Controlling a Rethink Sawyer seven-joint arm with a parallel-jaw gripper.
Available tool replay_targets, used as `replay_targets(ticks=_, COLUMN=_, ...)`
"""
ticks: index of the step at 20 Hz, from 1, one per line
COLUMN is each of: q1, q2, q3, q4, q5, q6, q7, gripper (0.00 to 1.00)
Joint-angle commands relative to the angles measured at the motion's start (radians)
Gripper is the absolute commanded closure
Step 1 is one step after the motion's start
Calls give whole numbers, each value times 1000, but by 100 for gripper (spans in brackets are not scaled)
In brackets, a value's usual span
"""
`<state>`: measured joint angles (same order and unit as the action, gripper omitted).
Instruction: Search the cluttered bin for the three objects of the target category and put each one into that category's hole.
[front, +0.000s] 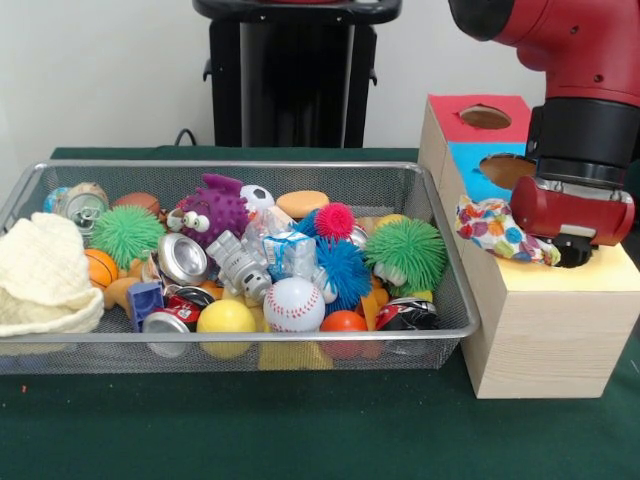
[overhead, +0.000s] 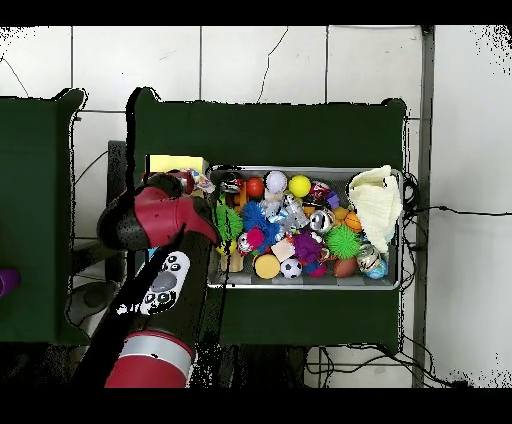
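The wire mesh bin (front: 240, 167) is full of toys, balls and cans; it also shows in the overhead view (overhead: 300, 286). A dotted multicolour cloth piece (front: 495, 230) lies across the yellow top of the wooden box (front: 610, 275), trailing toward the bin. My gripper (front: 572, 250) is shut on its right end, right over the yellow-topped hole (front: 580, 260), which it mostly hides. In the overhead view the gripper (overhead: 188, 186) and the cloth piece (overhead: 204, 182) partly cover the yellow top (overhead: 172, 163). No other printed cloth pieces show in the bin.
A large cream knitted cloth (front: 40, 275) drapes over the bin's left end. The blue-topped hole (front: 503, 170) and the red-topped hole (front: 485, 117) lie behind the yellow one. Green spiky balls (front: 405, 250), a baseball (front: 293, 304) and crushed cans (front: 182, 260) fill the bin.
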<state>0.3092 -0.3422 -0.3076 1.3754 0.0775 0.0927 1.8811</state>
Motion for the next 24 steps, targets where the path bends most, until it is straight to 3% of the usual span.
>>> replay_targets(ticks=1, q1=-61, q2=52, q3=110, q4=40, q5=-39, q6=161, q7=44, gripper=0)
replay_targets(ticks=6, q1=-66, q2=37, q3=108, q4=21, q5=-37, q6=199, q7=36, gripper=0)
replay_targets(ticks=24, q1=-87, q2=30, q3=81, q4=-174, q5=-38, q6=530, q7=-2, gripper=0)
